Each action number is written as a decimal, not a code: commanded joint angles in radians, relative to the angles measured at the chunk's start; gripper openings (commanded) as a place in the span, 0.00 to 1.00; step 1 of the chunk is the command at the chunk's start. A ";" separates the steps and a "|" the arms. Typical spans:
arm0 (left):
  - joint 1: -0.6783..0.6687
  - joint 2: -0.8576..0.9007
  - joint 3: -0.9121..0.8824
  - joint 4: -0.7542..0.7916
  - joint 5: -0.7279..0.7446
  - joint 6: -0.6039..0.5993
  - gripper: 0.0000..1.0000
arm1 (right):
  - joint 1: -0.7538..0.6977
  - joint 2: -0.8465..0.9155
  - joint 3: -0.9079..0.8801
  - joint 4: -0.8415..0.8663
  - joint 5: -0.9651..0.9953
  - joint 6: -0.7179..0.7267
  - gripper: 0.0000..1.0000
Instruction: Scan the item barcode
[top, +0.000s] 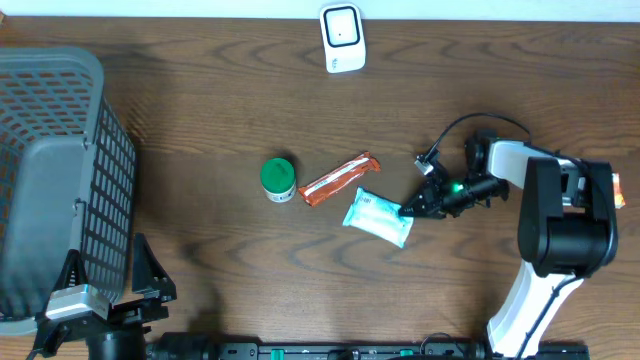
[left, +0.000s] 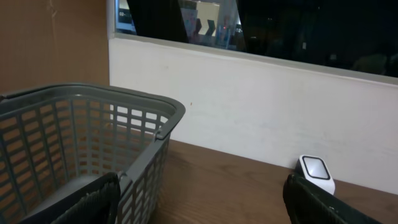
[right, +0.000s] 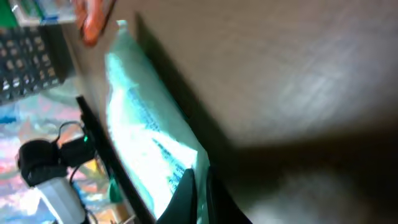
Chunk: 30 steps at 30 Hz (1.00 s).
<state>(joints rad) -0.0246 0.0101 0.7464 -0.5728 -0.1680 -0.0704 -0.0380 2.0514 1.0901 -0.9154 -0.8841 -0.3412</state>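
Teal packet, edge pinched between right gripper jaws

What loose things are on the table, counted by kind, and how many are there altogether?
Packets: 2, an orange packet and a pale blue packet
Jars: 1, the green-lidded jar
Baskets: 1, the grey basket
Scanners: 1, the white scanner
Partly hidden items: 1, the orange and white item by the right arm
Total: 6

Gray basket, green jar, orange packet
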 joint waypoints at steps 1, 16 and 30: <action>-0.005 -0.007 -0.006 0.005 -0.009 0.017 0.84 | 0.004 -0.205 -0.003 -0.045 -0.089 -0.056 0.01; -0.005 -0.007 -0.006 0.005 -0.009 0.017 0.84 | 0.010 -0.430 -0.004 -0.011 -0.047 0.060 0.01; -0.005 -0.007 -0.006 0.005 -0.009 0.017 0.84 | 0.053 -0.429 -0.153 0.158 0.329 0.186 0.80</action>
<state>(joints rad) -0.0246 0.0101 0.7464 -0.5728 -0.1680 -0.0704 -0.0032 1.6276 1.0164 -0.8028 -0.5865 -0.1871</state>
